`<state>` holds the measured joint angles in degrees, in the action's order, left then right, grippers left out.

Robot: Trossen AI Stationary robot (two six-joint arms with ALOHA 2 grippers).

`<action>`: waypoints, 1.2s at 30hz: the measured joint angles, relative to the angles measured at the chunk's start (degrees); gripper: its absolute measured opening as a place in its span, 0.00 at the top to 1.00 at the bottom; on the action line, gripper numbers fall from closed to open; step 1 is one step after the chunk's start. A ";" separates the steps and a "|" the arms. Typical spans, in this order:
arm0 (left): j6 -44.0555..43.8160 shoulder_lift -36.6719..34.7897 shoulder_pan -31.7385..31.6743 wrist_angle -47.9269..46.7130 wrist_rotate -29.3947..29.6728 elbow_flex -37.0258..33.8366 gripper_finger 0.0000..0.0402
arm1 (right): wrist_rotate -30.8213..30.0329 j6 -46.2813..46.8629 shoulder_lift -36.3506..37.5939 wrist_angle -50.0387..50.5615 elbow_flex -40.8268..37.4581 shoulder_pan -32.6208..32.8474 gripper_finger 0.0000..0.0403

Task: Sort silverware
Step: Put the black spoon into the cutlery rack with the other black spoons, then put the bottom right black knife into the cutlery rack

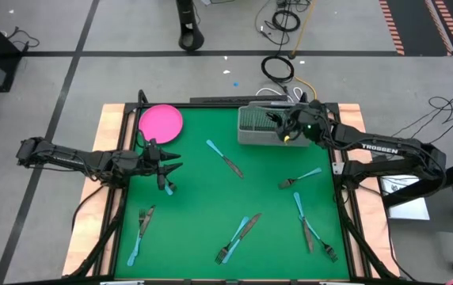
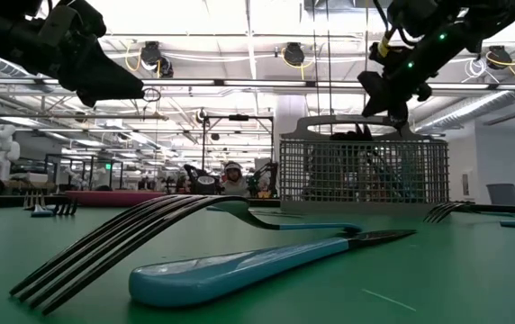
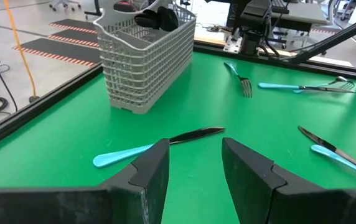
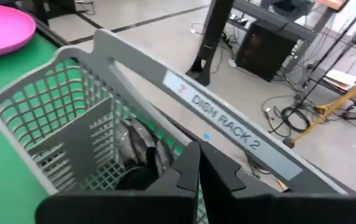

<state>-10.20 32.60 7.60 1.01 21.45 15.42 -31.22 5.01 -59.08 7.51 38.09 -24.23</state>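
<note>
Silverware with light blue handles lies scattered on the green table: a knife point(image 1: 225, 158) at mid-table, a fork point(image 1: 299, 178) toward the right, and more pieces point(image 1: 238, 237) along the near edge. The grey mesh basket point(image 1: 256, 125) stands at the far edge with dark utensil heads point(image 4: 137, 146) inside. My right gripper point(image 4: 195, 163) is shut and hovers over the basket's right end, holding nothing. My left gripper point(image 3: 193, 165) hangs open above the table's left side, near the pink plate point(image 1: 161, 123), with the mid-table knife point(image 3: 165, 142) lying beyond its fingers.
The basket's handle bar point(image 4: 221, 118) crosses just under my right gripper. A fork and a knife point(image 2: 239, 261) lie close to the near edge. Open green surface lies between the mid-table knife and the pieces along the near edge. Cables and stands are on the floor beyond the far edge.
</note>
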 joint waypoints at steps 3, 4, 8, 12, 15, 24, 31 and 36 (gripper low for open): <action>0.00 0.02 -0.02 -0.03 0.00 0.00 0.63 | 1.86 -0.16 0.57 -1.03 0.00 0.72 1.00; 0.02 0.02 0.00 -0.03 0.00 0.00 0.63 | 2.52 -0.14 0.81 -1.07 0.00 0.93 1.00; 0.04 0.02 -0.01 -0.23 0.00 0.00 0.63 | 3.08 -1.15 1.81 -2.03 0.00 2.07 1.00; 0.07 0.01 -0.01 -0.45 0.00 0.00 0.63 | 3.07 -3.25 5.04 -6.64 0.00 2.92 1.00; 0.07 0.01 -0.01 -0.49 0.00 0.00 0.63 | 3.06 -4.10 8.89 -8.29 0.00 3.26 1.00; 0.31 0.00 0.00 -0.54 0.00 0.00 0.63 | 6.74 2.70 15.49 0.09 0.00 3.32 0.97; 0.17 0.00 0.00 -0.21 0.00 0.00 0.63 | 7.61 5.07 12.30 13.41 9.15 3.34 0.88; 0.02 0.02 0.00 -0.20 -0.17 0.00 0.63 | 11.85 5.08 6.92 19.74 17.99 3.34 0.86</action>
<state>-10.17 32.62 7.60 0.80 21.28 15.42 -19.37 10.09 -52.16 27.25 56.07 -20.88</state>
